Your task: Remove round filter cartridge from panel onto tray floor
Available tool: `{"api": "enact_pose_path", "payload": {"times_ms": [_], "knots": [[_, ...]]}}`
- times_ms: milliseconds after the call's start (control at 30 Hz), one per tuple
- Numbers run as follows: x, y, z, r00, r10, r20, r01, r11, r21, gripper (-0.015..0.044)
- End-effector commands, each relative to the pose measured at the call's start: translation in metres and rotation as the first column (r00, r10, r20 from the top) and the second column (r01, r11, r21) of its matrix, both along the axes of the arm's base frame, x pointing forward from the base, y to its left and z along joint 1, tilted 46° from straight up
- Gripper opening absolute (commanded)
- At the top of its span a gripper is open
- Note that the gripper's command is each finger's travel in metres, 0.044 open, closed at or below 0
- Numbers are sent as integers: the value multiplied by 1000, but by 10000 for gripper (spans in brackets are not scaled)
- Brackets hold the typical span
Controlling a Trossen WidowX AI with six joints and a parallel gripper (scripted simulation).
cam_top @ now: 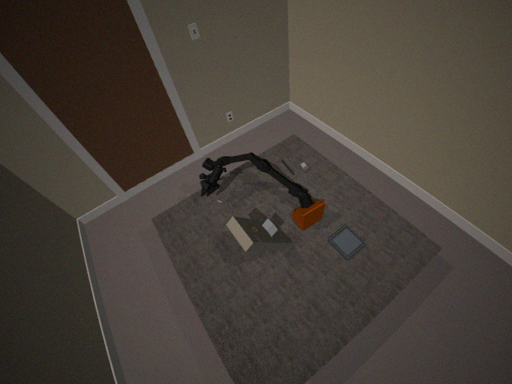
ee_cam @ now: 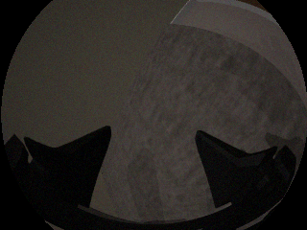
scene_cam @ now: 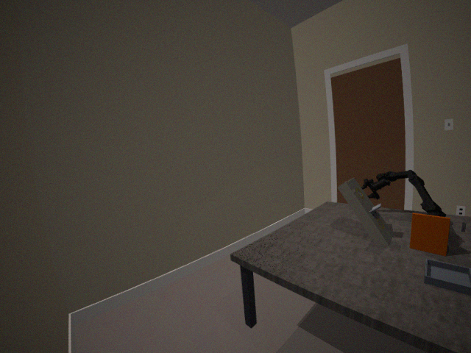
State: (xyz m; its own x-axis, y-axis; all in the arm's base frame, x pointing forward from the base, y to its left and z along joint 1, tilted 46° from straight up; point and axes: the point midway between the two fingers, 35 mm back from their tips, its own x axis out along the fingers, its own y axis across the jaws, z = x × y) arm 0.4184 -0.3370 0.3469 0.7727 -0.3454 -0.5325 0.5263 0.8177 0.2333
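The service panel [cam_top: 239, 234] [scene_cam: 360, 200] is a slanted slab near the middle of the table [cam_top: 289, 310] [scene_cam: 323, 258]. Small marks show on its dark face, but the round cartridge is too small to make out. The grey tray [cam_top: 346, 241] [scene_cam: 445, 275] lies flat to the right of the orange robot base [cam_top: 309, 214] [scene_cam: 430, 233]. My gripper [cam_top: 205, 190] [scene_cam: 369, 193] [ee_cam: 153, 133] is open and empty. It hangs over the table's far left edge, beyond the panel and apart from it. The wrist view shows only bare table top [ee_cam: 211, 90] between the fingers.
A small white cylinder [cam_top: 303, 166] and a dark bar [cam_top: 287, 167] lie behind the base. A thin white sliver [cam_top: 220, 201] lies on the table below the gripper. A white block [cam_top: 269, 226] sticks out from the panel's face. The table edge is close to the gripper.
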Motion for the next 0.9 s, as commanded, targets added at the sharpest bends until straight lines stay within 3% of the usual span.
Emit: {"api": "enact_pose_path", "payload": {"times_ms": [0, 133, 367, 633, 867], "knots": [[1, 1, 0, 1000, -1, 0, 1, 1000, 3, 374], [23, 32, -10, 1000, -25, 10, 24, 998, 64, 269], [68, 134, -39, 994, -107, 34, 96, 967, 234, 89], [81, 259, -74, 976, -209, 63, 166, 898, 407, 89], [55, 361, -98, 937, -331, 109, 213, 791, 573, 89]]}}
